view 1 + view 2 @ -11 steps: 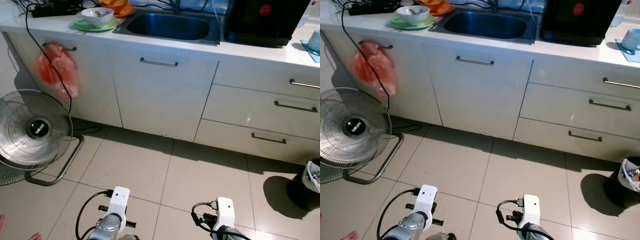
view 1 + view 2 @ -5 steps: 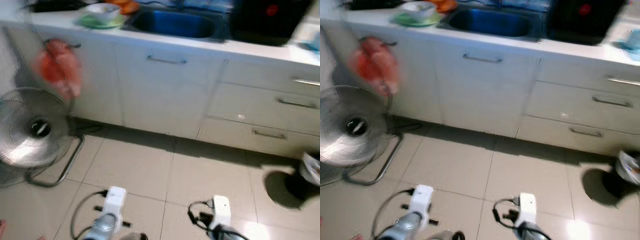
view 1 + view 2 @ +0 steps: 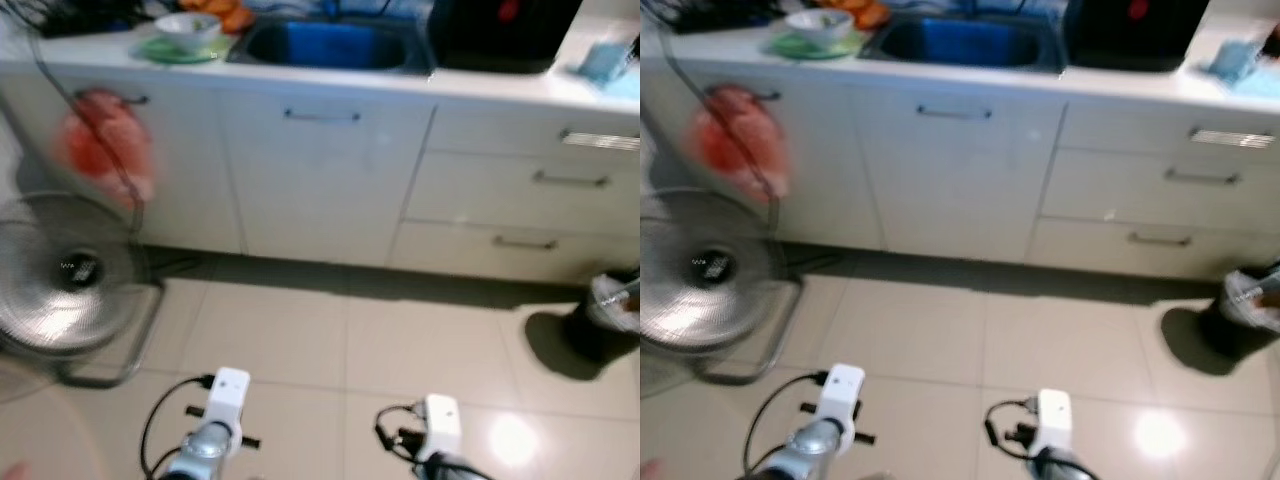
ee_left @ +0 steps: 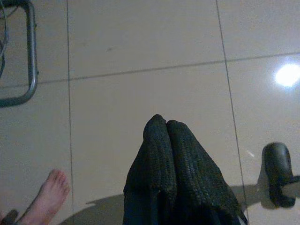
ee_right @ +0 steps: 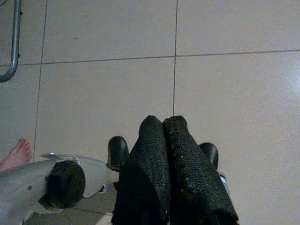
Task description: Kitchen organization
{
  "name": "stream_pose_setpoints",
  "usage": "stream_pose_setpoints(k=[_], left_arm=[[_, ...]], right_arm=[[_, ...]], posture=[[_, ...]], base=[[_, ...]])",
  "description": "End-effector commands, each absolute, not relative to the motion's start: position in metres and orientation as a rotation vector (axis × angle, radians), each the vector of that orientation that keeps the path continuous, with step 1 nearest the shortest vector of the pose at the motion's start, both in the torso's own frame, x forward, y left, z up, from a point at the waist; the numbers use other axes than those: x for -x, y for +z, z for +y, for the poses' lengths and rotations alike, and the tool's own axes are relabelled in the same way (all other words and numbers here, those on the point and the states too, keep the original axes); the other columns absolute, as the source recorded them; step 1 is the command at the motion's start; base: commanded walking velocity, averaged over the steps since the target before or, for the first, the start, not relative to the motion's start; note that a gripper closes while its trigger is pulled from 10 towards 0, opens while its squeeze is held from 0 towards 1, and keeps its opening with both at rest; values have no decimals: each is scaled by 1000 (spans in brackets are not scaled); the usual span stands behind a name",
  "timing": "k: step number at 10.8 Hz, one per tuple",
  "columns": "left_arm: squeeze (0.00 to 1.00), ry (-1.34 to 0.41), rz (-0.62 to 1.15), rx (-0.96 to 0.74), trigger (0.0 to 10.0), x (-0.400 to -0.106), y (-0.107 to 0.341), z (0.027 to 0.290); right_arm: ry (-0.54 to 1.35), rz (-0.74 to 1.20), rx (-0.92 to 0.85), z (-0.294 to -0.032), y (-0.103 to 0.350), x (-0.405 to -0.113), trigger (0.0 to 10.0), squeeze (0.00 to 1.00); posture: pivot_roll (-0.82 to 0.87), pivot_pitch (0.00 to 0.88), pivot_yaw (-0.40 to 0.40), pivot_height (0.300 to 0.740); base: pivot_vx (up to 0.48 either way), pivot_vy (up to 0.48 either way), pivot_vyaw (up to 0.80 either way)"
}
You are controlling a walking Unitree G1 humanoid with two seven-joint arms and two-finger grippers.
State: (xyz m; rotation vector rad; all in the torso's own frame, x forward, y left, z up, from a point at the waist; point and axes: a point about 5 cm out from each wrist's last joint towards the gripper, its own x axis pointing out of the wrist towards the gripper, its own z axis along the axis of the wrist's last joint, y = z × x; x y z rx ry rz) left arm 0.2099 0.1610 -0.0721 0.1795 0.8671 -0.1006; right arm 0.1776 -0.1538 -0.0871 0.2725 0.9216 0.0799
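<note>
Straight ahead, blurred: white counter [image 3: 500, 95] over pale cabinet doors and drawers [image 3: 515, 185], with a dark sink [image 3: 330, 45] set into it. On the counter left of the sink, white bowl [image 3: 188, 27] on a green plate [image 3: 178, 48], something orange [image 3: 225, 12] just behind. Right of the sink, a black appliance [image 3: 500, 35]; further right a pale blue item [image 3: 605, 60], too blurred to name. Hanging from the leftmost cabinet handle, a red plastic bag [image 3: 100, 150]; below it on the tiled floor [image 3: 330, 340], a standing fan [image 3: 65, 275]. Far right on the floor, a dark bin [image 3: 600, 325] with a light liner.

Low in front, both arms moving level. Left gripper [image 4: 161, 124] pointing at bare tile, fingers pressed together, holding nothing; a person's bare foot [image 4: 47, 197] nearby. Right gripper [image 5: 163, 123] likewise closed and empty above the floor, with the robot's own dark feet [image 5: 117, 151] beneath
</note>
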Motion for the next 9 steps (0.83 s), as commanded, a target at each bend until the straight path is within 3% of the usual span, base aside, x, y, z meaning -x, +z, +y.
stream_pose_setpoints(k=[1,3,9], left_arm=[[0,-104,858,-169,10000,-209,-73,156],[0,-107,859,-170,10000,-210,-72,156],[0,-102,863,-169,10000,-209,-72,157]], right_arm=[[66,917,-273,-158,-87,-178,10000,0],[63,916,-274,-159,-87,-178,10000,0],[66,909,-277,-159,-86,-180,10000,0]], posture=[[23,49,5,740],[23,49,5,740],[27,50,3,740]], base=[[0,0,0],[0,0,0],[332,0,0]])
